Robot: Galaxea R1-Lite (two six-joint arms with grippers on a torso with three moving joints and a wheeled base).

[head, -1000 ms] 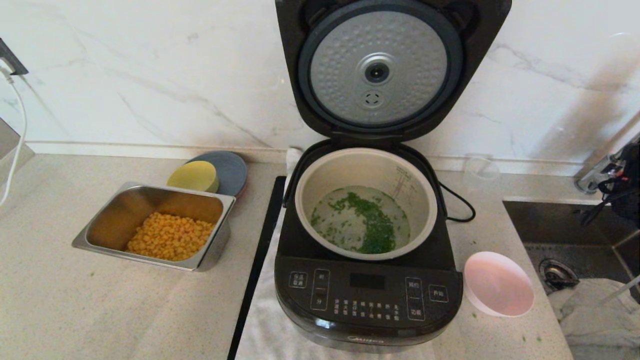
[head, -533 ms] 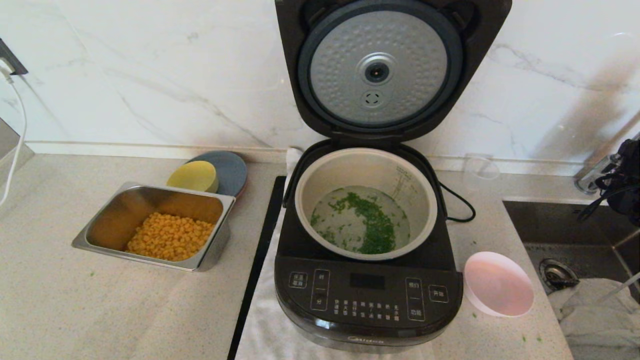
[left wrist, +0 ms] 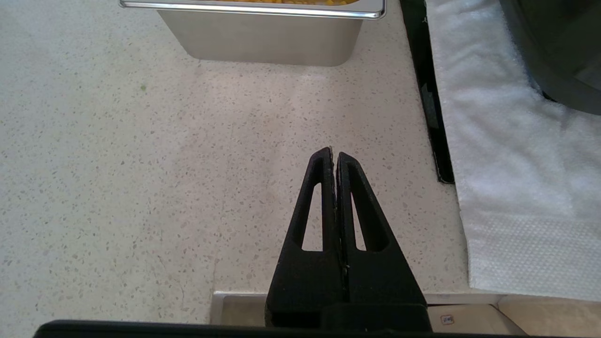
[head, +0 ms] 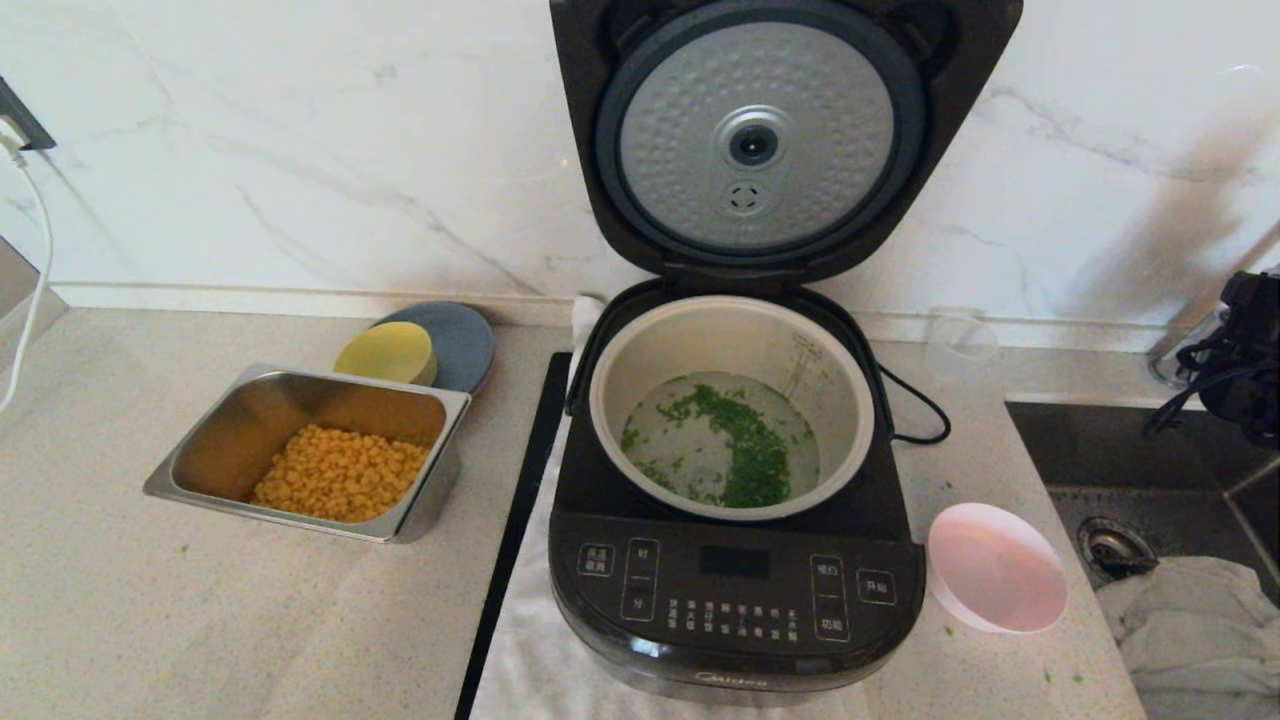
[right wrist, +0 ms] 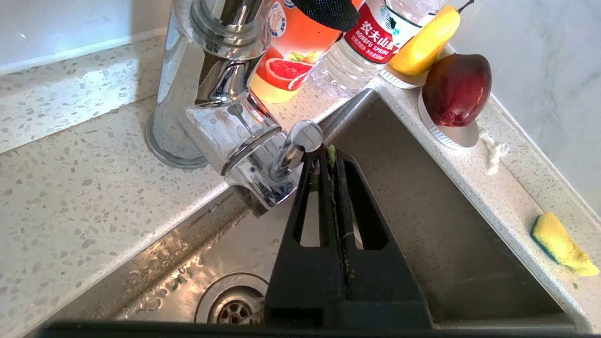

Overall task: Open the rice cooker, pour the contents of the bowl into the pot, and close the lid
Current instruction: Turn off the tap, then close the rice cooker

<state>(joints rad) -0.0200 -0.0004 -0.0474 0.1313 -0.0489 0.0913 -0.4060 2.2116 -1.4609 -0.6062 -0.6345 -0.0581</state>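
Observation:
The black rice cooker point(head: 735, 600) stands at the centre with its lid point(head: 757, 135) raised upright, dimpled silver underside facing me. Chopped green herb bits in clear liquid point(head: 735, 445) lie at the bottom of the pale inner pot point(head: 640, 350). The small bowl point(head: 995, 568), pink inside and empty, sits on the counter right of the cooker. My right gripper point(right wrist: 331, 152) is shut with only a scrap of green stuck at its tips, above the sink beside the tap; its arm point(head: 1245, 370) shows at the far right. My left gripper point(left wrist: 335, 154) is shut over bare counter, near the steel tray.
A steel tray point(head: 250, 395) of yellow corn kernels point(head: 340, 473), a yellow dish point(head: 387, 352) and a grey plate point(head: 460, 335) sit left of the cooker. A sink point(head: 1130, 450) with a chrome tap point(right wrist: 220, 108), bottles point(right wrist: 361, 51), fruit point(right wrist: 455, 89) and a sponge point(right wrist: 561, 244) lies to the right.
My right arm has shifted slightly left at the frame's edge above the sink. The cooker, pot, bowl and tray have not moved.

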